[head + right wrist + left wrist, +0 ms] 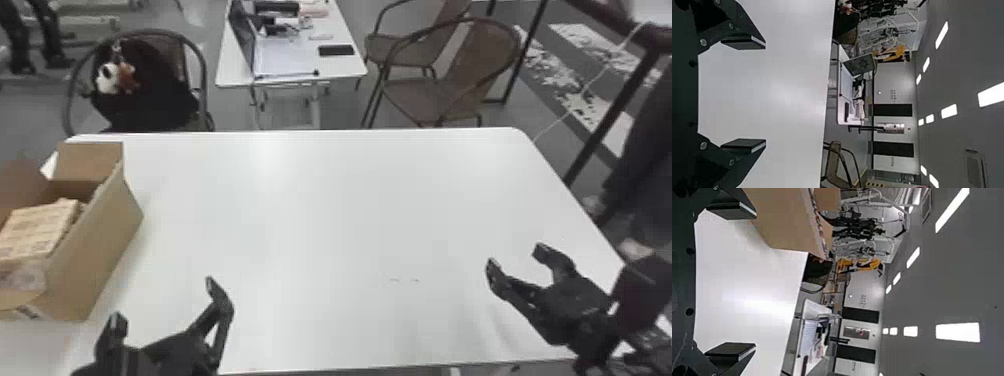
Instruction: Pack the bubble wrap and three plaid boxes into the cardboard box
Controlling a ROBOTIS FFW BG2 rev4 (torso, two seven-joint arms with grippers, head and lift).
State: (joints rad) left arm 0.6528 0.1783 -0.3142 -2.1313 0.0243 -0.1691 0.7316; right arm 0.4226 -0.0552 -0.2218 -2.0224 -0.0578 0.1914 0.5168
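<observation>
The white table (325, 200) bears the cardboard box (95, 250) at its left side, top open, long axis running away from the robot and leaning a little right at the far end. That box lies ahead and to the left of the left gripper (164, 301), much nearer to it than to the right gripper (515, 257), so any last touch on the packing would fall to the left arm.

The left arm comes in low from the bottom edge, its 2 fingers spread, pointing forward, with nothing between them. The right arm reaches in from the right edge, angled forward and left, its 2 fingers also apart and empty.

Inside the cardboard box sits at least 1 plaid box (37, 227); how many lie beneath, I cannot tell. A translucent patch at the near end is probably the bubble wrap (27, 275), so packing looks nearly or fully done
</observation>
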